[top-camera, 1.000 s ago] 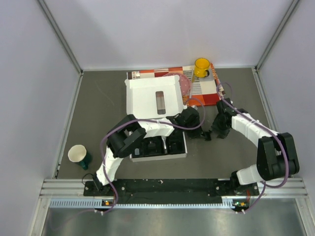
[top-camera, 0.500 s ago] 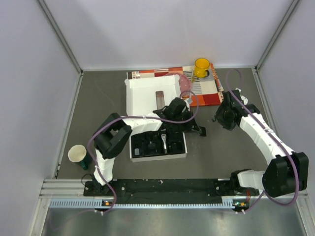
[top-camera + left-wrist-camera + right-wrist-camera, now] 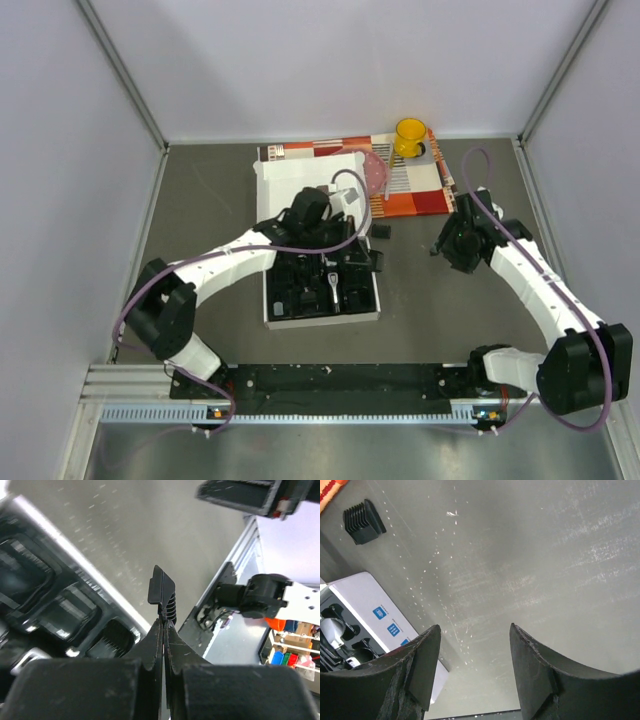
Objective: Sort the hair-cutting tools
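My left gripper (image 3: 368,257) (image 3: 164,622) is shut on a small black guard comb (image 3: 163,589), held over the right edge of the black moulded tray (image 3: 300,297) (image 3: 60,615). The tray holds several black pieces and a silver-tipped part (image 3: 329,285). A second black guard comb (image 3: 382,232) (image 3: 364,514) lies on the grey table just right of the box. My right gripper (image 3: 446,246) (image 3: 475,630) is open and empty above bare table, right of that comb.
The white box lid (image 3: 300,190) lies behind the tray. A colourful printed sheet (image 3: 410,185) lies at the back with a yellow cup (image 3: 410,136) on it. The white box side (image 3: 370,615) shows in the right wrist view. Enclosure walls stand on the sides.
My left arm has swung left, bringing its gripper from the table right of the box back to the tray's right edge. My right gripper has lifted.
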Action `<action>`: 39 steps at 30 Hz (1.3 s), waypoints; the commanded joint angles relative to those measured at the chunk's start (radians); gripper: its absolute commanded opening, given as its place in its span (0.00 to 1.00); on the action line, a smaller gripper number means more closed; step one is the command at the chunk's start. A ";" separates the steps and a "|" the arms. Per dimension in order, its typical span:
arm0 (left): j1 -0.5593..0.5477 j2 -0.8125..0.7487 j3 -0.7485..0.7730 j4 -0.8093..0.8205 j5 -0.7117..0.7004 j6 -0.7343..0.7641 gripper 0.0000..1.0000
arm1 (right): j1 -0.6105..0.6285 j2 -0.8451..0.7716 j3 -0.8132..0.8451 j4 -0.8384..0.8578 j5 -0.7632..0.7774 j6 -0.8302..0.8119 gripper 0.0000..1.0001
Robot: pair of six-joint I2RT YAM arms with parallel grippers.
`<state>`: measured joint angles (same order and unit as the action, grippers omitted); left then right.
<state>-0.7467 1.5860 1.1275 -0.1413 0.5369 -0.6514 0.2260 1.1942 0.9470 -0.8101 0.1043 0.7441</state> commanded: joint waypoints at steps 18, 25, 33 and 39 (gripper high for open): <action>0.145 0.028 -0.135 -0.021 0.123 0.030 0.00 | -0.005 -0.038 -0.086 0.023 -0.029 0.015 0.57; 0.145 0.066 -0.115 -0.006 0.094 -0.013 0.00 | -0.004 -0.050 -0.102 0.023 -0.041 0.020 0.56; 0.145 0.091 -0.141 0.043 0.060 -0.106 0.00 | -0.004 -0.058 -0.103 0.022 -0.048 0.014 0.56; 0.145 0.080 -0.176 0.085 0.018 -0.157 0.00 | -0.004 -0.064 -0.113 0.022 -0.052 0.014 0.56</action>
<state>-0.6037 1.6672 0.9787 -0.1215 0.5987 -0.7620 0.2260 1.1622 0.8436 -0.8005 0.0566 0.7555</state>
